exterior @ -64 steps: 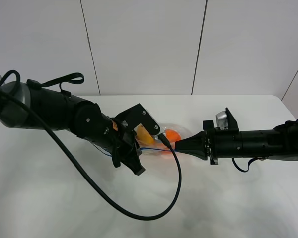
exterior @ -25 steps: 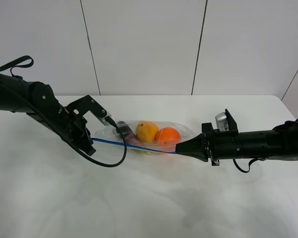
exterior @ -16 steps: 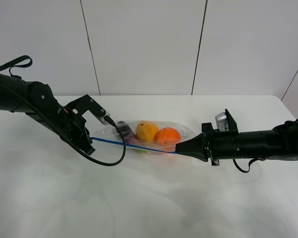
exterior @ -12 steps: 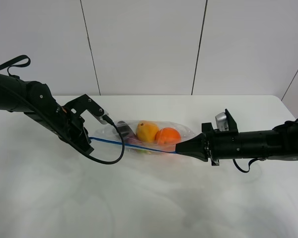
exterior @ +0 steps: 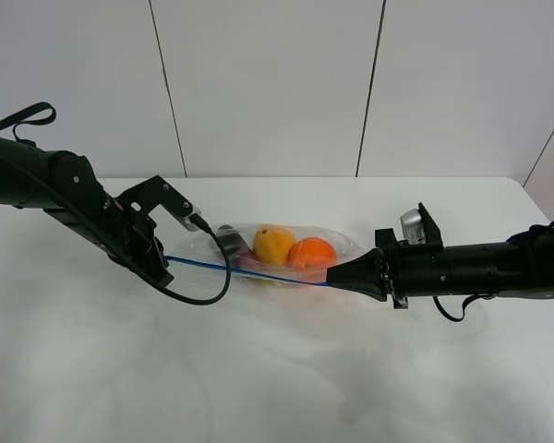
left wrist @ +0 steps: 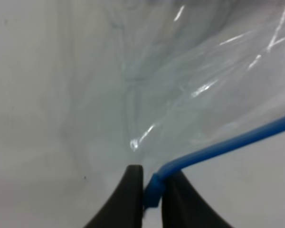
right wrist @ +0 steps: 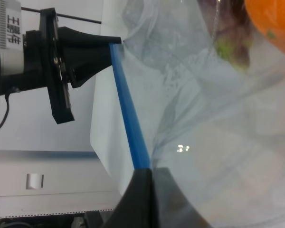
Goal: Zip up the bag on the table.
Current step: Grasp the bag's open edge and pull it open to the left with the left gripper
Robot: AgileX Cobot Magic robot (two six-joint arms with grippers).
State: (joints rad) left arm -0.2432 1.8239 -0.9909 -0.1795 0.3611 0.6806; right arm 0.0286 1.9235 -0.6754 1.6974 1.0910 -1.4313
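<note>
**One bag, two grippers, one blue strip pulled tight**

One clear, crinkly bag (exterior: 282, 251) lay on the white table (exterior: 277, 378), near the middle and a little toward the back. Three foods were inside it. There was one orange (exterior: 313, 252), one yellow fruit (exterior: 273, 245) touching the orange, and one purple eggplant (exterior: 244, 262) that was partly hidden. The bag had one thin blue zip strip (exterior: 249, 270) along the edge nearest the front of the table. The strip ran in a straight, tight line from one gripper to the other.

Two black arms reached in, one from each side. The left gripper (exterior: 165, 269) was at the left end of the strip. Its two fingers (left wrist: 132, 190) were closed, pinching the blue end between them. The right gripper (exterior: 333, 274) was at the right end, just beside the orange. Its two fingers (right wrist: 141, 190) were pressed together too, and the strip came out from between their tips.

One black cable (exterior: 203, 293) hung from the left arm in a loop. It dipped in front of the strip near the left end of the bag. Behind the table stood a plain white wall (exterior: 268, 83) with thin dark lines on it.
</note>
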